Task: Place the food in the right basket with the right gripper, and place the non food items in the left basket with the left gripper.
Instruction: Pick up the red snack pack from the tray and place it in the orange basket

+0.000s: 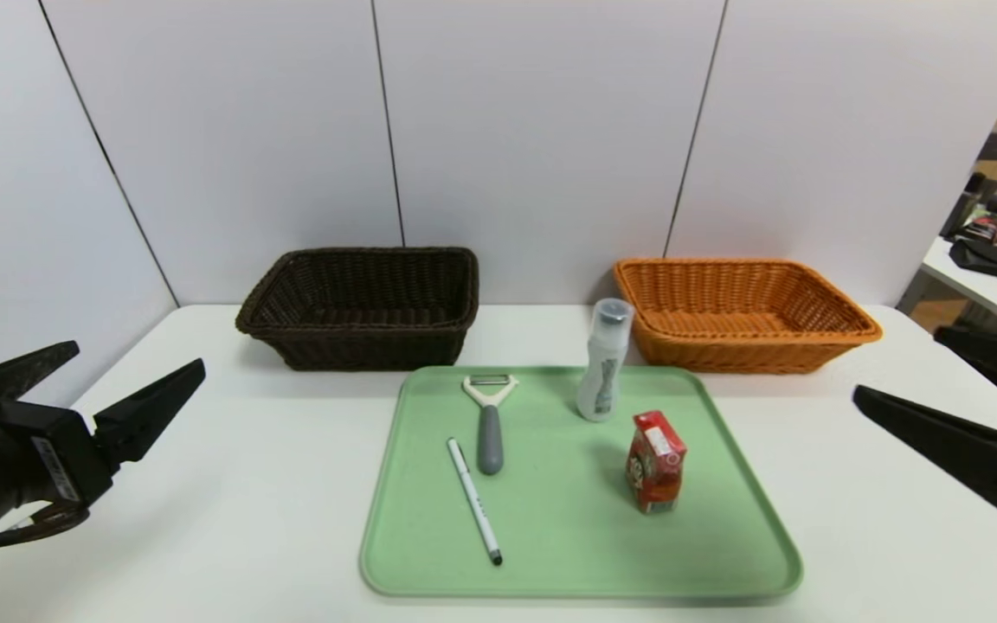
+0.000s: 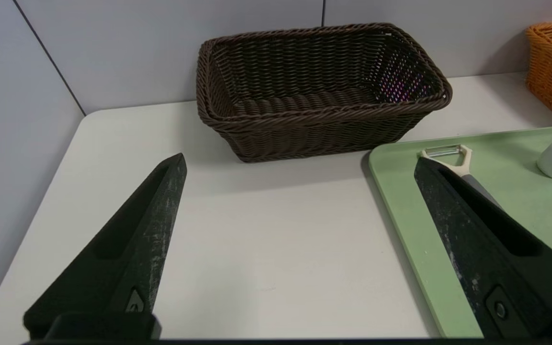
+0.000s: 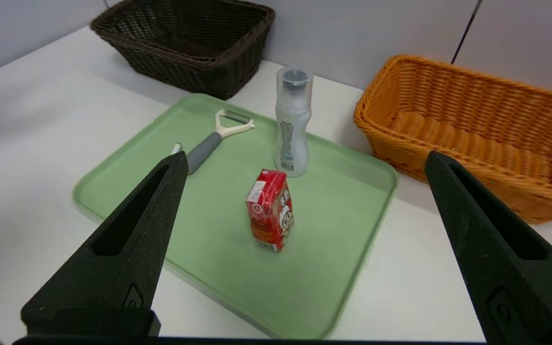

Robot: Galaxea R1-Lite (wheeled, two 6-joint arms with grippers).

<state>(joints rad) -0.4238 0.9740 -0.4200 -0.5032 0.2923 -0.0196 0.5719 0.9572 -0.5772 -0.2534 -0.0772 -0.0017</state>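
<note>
White wall panels (image 1: 542, 130) stand behind a white table (image 1: 273, 484) with a green tray (image 1: 585, 581) on it. On the tray are a peeler (image 1: 490, 433), pen (image 1: 474, 502), bottle (image 1: 604, 363) and red carton (image 1: 656, 463); behind it, the dark basket (image 1: 369, 346) to the left, the orange basket (image 1: 741, 355) to the right. Sorting seems unstarted; next, probably, the right gripper reaches for the carton. Left gripper (image 1: 137, 381) left of the tray, right gripper (image 1: 897, 363) right of it, both wide open, holding nothing

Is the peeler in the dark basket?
No, the peeler lies on the green tray, in front of the dark brown wicker basket.
</note>
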